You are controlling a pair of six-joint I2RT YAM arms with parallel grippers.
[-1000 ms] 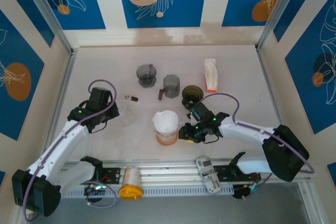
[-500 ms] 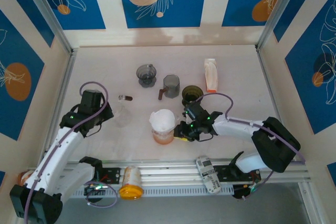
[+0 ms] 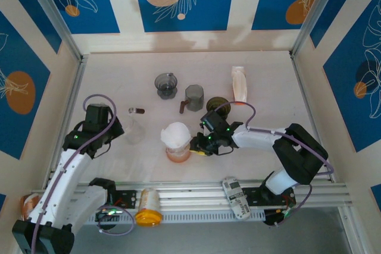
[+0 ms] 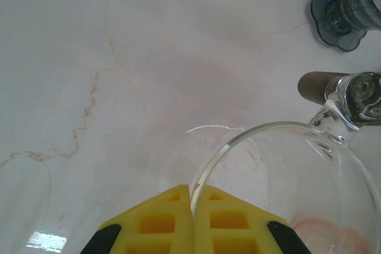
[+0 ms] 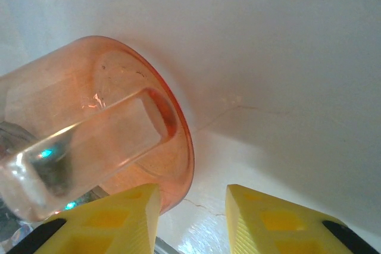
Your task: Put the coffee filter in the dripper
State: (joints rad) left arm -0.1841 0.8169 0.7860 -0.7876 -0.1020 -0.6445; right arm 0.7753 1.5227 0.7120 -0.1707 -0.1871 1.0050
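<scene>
1. The filter (image 3: 177, 134) sits in the mouth of the dripper (image 3: 178, 154), its white paper standing above the orange rim. Judging by that, the placing looks done or nearly so, though how deep the paper is seated cannot be told from above.
2. The right gripper (image 3: 199, 146) lies just right of the dripper, low at its base, probably to steady the dripper or nudge it while the paper settles.
3. Its wrist view adds what the top view hides. The yellow fingers (image 5: 119, 218) stand a narrow gap apart with bare table (image 5: 268, 57) between them. The dripper (image 5: 101, 129) lies just beside the left finger, not between the two, so the right gripper (image 5: 191, 190) grips nothing that I can see.
4. The left gripper (image 3: 118, 130) is well to the left of the dripper, at a glass carafe (image 3: 134, 130). It seems to hold the carafe aside, clear of the dripper.
5. The left wrist view makes the hold plain. The left gripper (image 4: 191, 191) has its fingers pressed together on the carafe (image 4: 274, 129) at the thin rim, a pinch the top view is too far off to show.
6. Only the top view shows filter and dripper together.
</scene>
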